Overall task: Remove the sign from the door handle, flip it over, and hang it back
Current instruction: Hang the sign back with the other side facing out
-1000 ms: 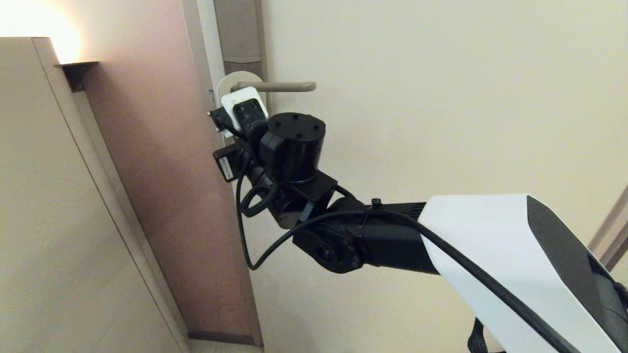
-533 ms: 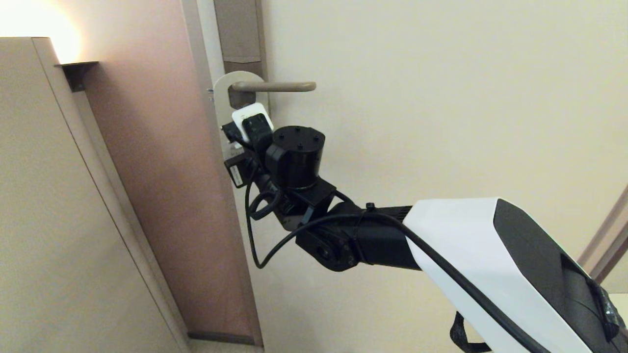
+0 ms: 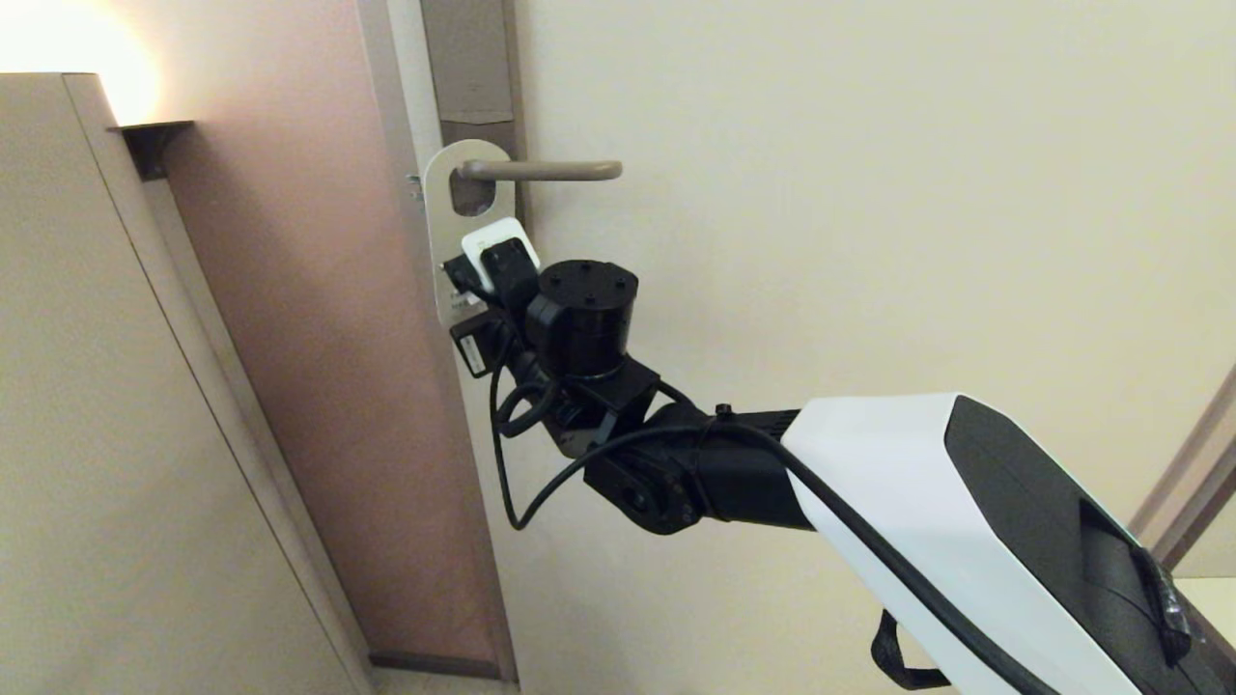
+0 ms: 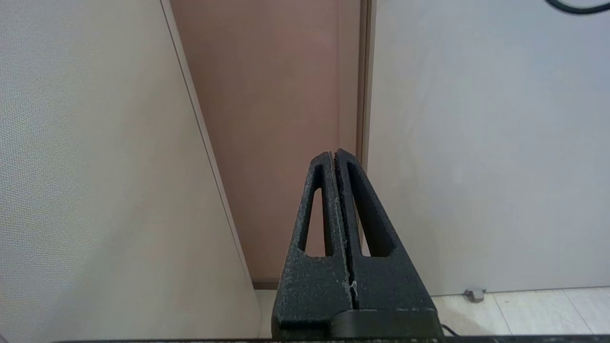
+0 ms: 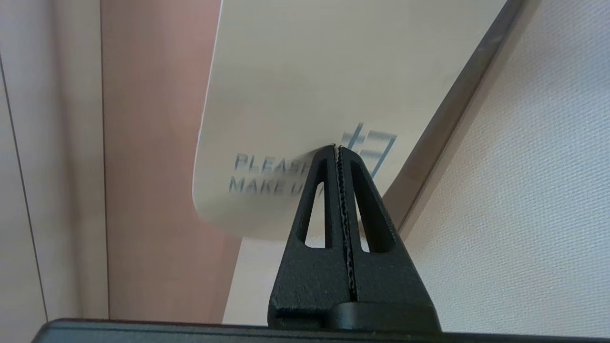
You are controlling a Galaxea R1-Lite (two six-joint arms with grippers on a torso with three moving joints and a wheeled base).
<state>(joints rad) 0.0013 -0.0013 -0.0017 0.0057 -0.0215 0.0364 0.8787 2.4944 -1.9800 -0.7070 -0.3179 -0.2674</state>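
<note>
The sign [image 3: 439, 232] hangs by its hole on the door handle [image 3: 550, 171], white side out. In the right wrist view the sign [image 5: 310, 71] shows dark lettering, "PLEASE MAKE U…". My right gripper [image 5: 337, 147] is shut with nothing between its jaws. Its tips sit at the printed lower face of the sign; I cannot tell whether they touch it. In the head view the wrist hides those fingers, just below the handle. My left gripper [image 4: 333, 153] is shut and empty, low down, pointing at the door's edge near the floor.
The handle sits on a tall brown backplate [image 3: 473, 58] on the cream door [image 3: 869, 193]. A pink-brown wall panel [image 3: 309, 290] and a beige cabinet side [image 3: 97, 386] stand to the left. A doorstop [image 4: 474, 294] is on the floor.
My right arm has dropped and drawn back from the handle, uncovering the sign's rounded top and hole. The sign stays hanging on the handle.
</note>
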